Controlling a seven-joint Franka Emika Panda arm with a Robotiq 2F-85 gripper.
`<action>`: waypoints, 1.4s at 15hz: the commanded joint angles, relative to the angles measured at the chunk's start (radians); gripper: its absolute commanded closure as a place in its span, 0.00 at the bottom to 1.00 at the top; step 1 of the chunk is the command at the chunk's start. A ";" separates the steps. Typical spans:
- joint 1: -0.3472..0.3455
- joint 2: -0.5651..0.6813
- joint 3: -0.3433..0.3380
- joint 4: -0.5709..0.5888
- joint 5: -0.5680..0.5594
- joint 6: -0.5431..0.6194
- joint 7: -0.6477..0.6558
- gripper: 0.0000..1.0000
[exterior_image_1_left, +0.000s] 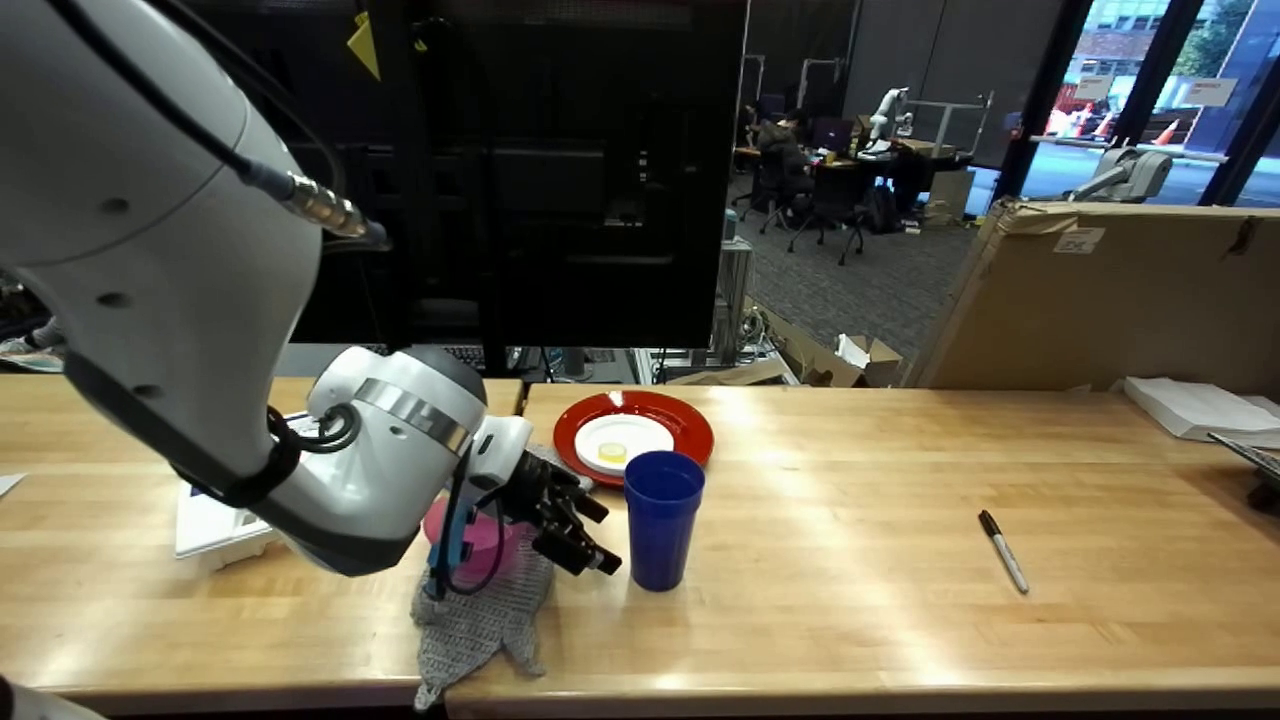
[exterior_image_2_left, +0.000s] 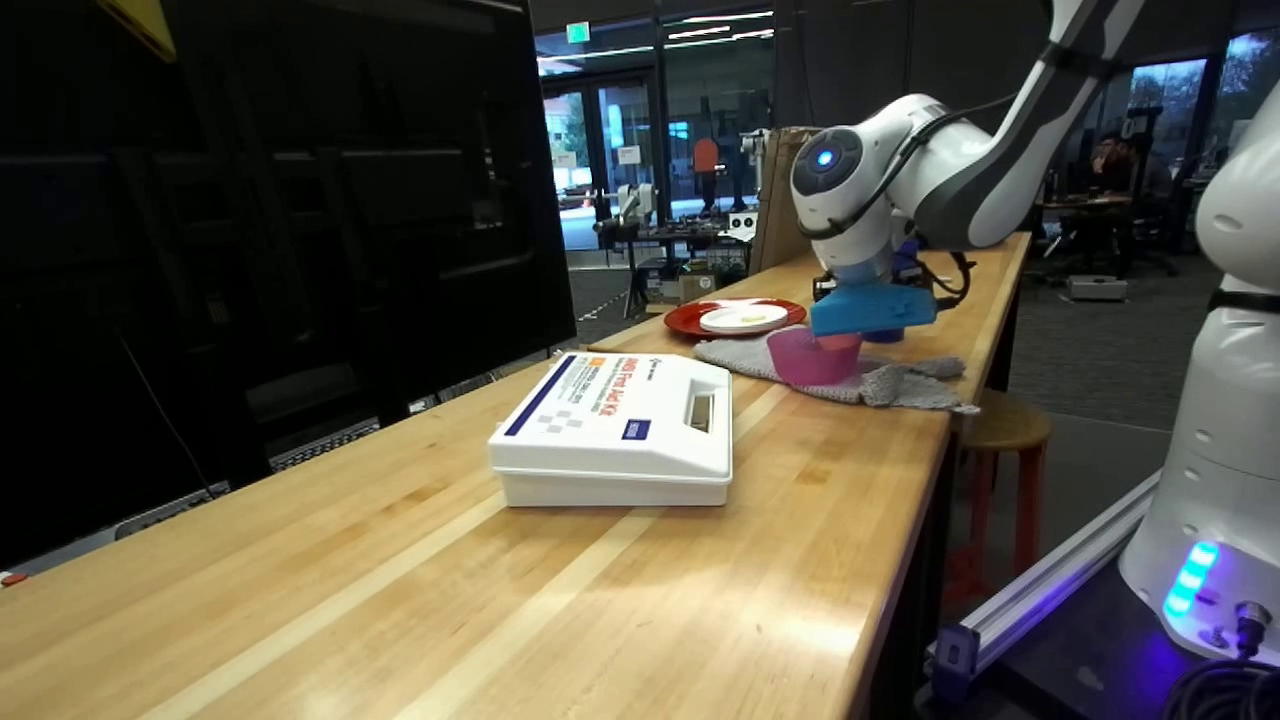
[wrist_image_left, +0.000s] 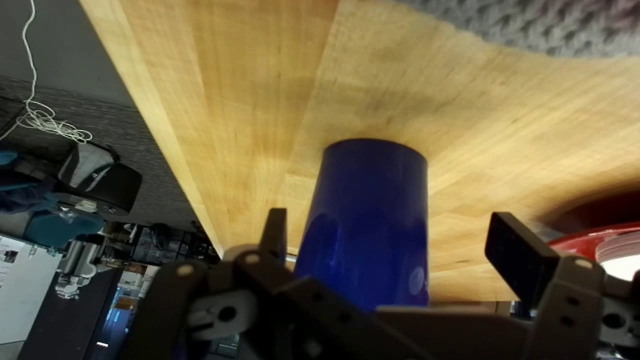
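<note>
Blue and upright, the tumbler (exterior_image_1_left: 664, 530) is set on the desk (exterior_image_1_left: 850, 580) in an exterior view, with the grey knitted cloth (exterior_image_1_left: 475, 630) spread to its left and the red plate (exterior_image_1_left: 690, 430) placed just beyond it on the far side; on the cloth a pink bowl (exterior_image_2_left: 800, 358) is carried. Nothing is gripped: just left of the tumbler the fingers (wrist_image_left: 522, 255) are parted wide, and in the wrist view it is framed between them, off-centre, with more room left at the finger nearer the red plate. For a sound closure, a slight shift toward the desk's near edge is judged advisable, so that both sides of the tumbler are met together rather than one being shoved. Forward travel would be best made slowly and level, since a tall, tapering tumbler could be tipped by a knock near its rim
</note>
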 joint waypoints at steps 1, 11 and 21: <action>0.019 0.022 -0.028 0.000 -0.087 -0.002 0.099 0.00; 0.025 0.128 -0.062 0.012 -0.217 0.002 0.086 0.00; 0.052 0.135 -0.051 0.025 -0.193 -0.023 -0.009 0.00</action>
